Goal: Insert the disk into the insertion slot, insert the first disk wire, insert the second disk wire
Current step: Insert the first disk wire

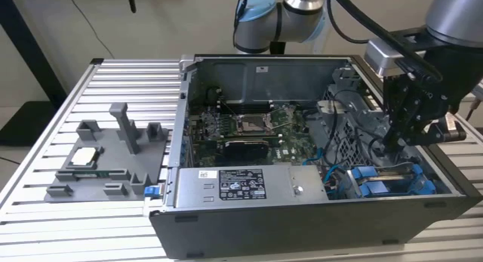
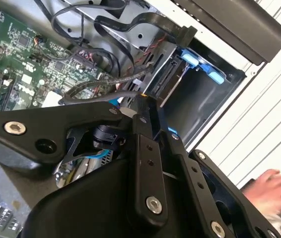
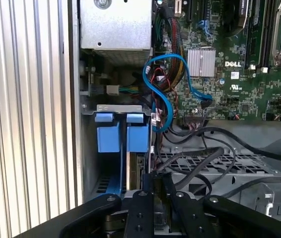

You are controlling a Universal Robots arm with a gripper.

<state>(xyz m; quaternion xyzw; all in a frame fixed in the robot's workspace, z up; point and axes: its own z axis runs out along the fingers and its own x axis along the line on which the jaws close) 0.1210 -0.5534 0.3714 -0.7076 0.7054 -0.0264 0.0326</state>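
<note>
Your gripper (image 1: 391, 149) is reaching down into the open computer case (image 1: 302, 228), at the end on the exterior view's right. In both wrist views its jaws are drawn close together with only a thin gap at the tips (image 2: 143, 99) (image 3: 155, 181). You cannot tell whether anything is pinched in that gap.

The insertion slot (image 1: 370, 180) is just beside the tips, in the case's near corner on the exterior view's right. In the first wrist view its bright blue rails (image 3: 115, 139) run along the case's side wall towards the gripper. In the second wrist view its blue tabs (image 2: 200, 62) lie just past the gripper. You cannot make out whether the disk is seated between the rails.

Cables crowd the gripper. A blue data cable (image 3: 170, 55) loops from the motherboard (image 1: 249, 126) towards the slot. Several black cables (image 3: 200, 151) cross the metal cage right by the gripper's tips.

The grey power supply box (image 1: 249, 185) lies along the case's front wall, next to the slot. The case stands on a ribbed aluminium table (image 1: 76, 228). A grey fixture tray (image 1: 106, 160) sits on the table well apart from the gripper, on the exterior view's left. In the second wrist view a person's hand (image 2: 272, 191) shows blurred outside the case, over the table.
</note>
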